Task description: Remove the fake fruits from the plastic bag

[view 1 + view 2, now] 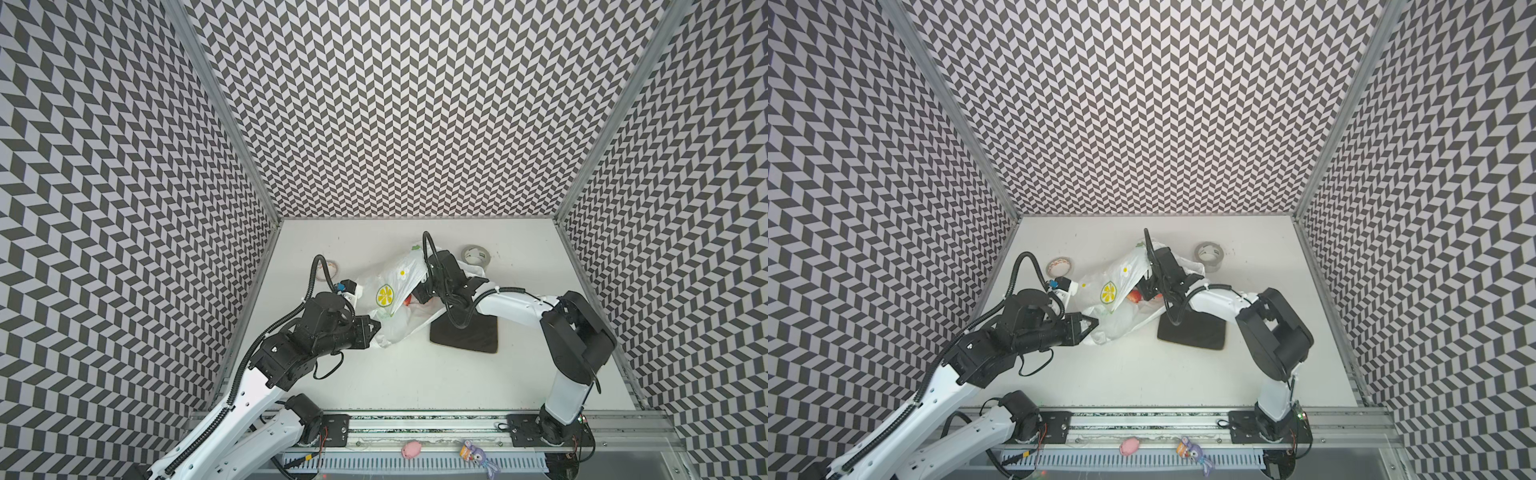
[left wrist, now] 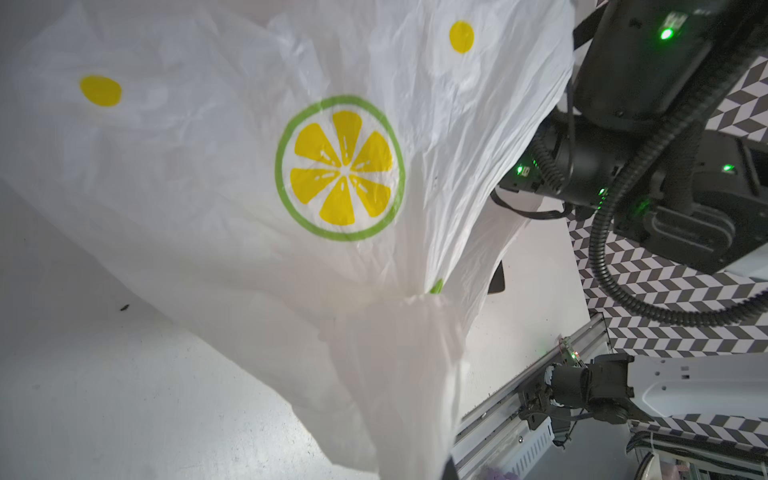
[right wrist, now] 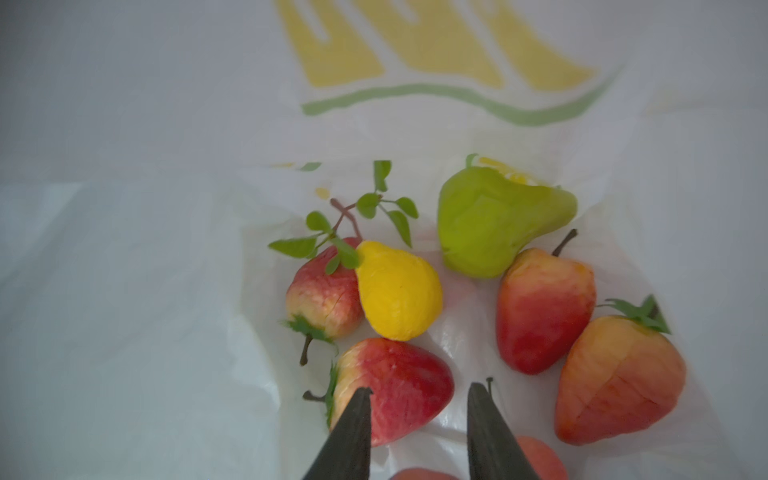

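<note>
Left of centre, the left gripper [image 1: 376, 327] pinched the plastic bag [image 1: 390, 291], apparently tenting its mouth; the right gripper [image 3: 419, 395], fingers narrow, straddled a strawberry [image 3: 409, 380], grip unclear.

No legible text, label or number anywhere.

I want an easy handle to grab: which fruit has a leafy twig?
The yellow fruit: a brown twig with small green leaves springs from its narrow end. The red ones show only short caps or stalks.
</note>
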